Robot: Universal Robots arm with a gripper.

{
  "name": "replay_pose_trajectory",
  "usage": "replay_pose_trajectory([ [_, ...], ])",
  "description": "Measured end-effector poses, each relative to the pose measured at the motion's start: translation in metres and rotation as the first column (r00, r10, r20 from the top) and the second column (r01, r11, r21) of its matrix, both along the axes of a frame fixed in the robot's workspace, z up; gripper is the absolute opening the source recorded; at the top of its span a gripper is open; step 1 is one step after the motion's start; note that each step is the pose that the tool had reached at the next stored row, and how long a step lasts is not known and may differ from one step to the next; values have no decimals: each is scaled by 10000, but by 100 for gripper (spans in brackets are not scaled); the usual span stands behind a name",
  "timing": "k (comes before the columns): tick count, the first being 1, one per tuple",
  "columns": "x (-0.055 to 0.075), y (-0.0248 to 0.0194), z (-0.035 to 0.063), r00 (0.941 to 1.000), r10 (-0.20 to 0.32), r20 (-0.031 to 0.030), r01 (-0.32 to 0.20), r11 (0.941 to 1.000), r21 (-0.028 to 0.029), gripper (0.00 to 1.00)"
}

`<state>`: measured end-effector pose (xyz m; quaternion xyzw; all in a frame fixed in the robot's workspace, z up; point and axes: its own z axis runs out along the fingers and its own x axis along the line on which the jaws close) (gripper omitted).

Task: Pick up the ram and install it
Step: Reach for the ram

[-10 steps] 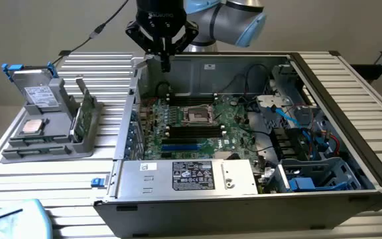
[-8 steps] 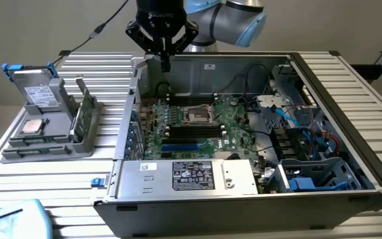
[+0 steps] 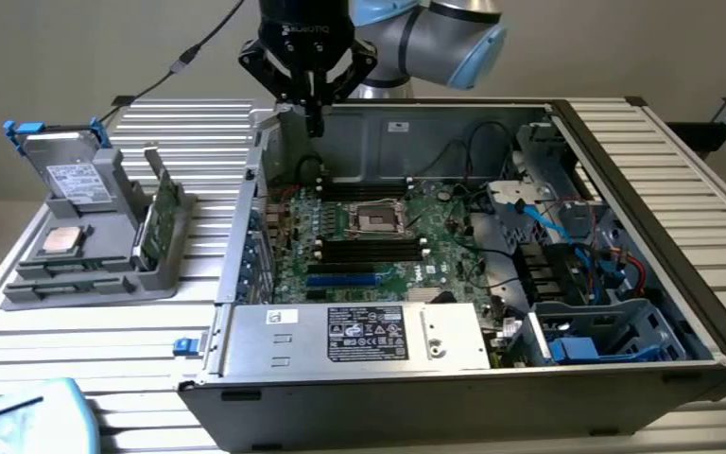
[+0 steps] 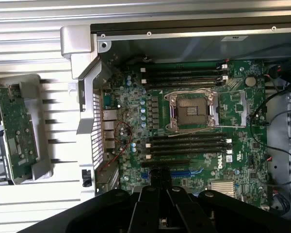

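Evidently untouched, the ram [image 3: 158,213] stands edgewise in its holder [image 3: 98,274], exposed for grasping, while the closed, empty gripper [image 3: 314,121] hangs over the open case [image 3: 439,142].

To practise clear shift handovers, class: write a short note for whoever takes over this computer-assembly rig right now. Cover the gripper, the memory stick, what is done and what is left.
Gripper: shut, holding nothing, hovering above the open computer case near its far corner on the exterior view's left.
Memory stick: standing on edge in the grey holder, outside the case on the exterior view's left, apart from the gripper.
Done: nothing yet; the black memory slots on the motherboard look empty.
Left: picking up the stick and seating it in a slot.
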<state>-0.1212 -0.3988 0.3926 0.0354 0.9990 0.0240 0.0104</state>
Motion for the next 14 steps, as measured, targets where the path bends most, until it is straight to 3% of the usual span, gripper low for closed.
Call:
replay_pose_trajectory([
  [3,-28,0,2,10000,-1,-2,1,10000,-3,11],
  [14,-523,2,-1,10000,-1,0,1,10000,0,11],
])
